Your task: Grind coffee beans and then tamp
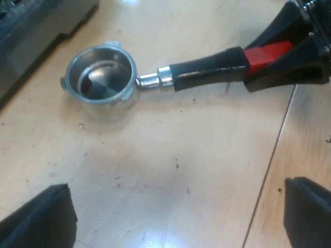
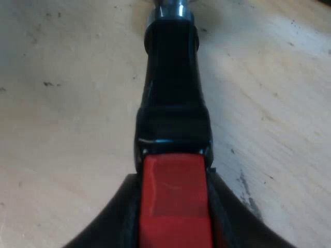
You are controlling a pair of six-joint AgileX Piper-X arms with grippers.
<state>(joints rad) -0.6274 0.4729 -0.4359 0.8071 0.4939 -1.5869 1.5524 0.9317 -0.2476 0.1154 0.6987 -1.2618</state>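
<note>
The metal holder lies low over the wooden table, its round basket open upward and showing bare shiny metal inside. Its dark handle runs from the basket to the red end, where my right gripper clasps it. In the right wrist view the red end sits tight between my right gripper's black fingers, with the dark handle pointing away. My left gripper hangs above the table near the holder, its two fingers wide apart with nothing between them.
The dark base of the espresso machine stands close to the holder's basket. A seam runs through the tabletop under the handle's end. Coffee specks dot the wood.
</note>
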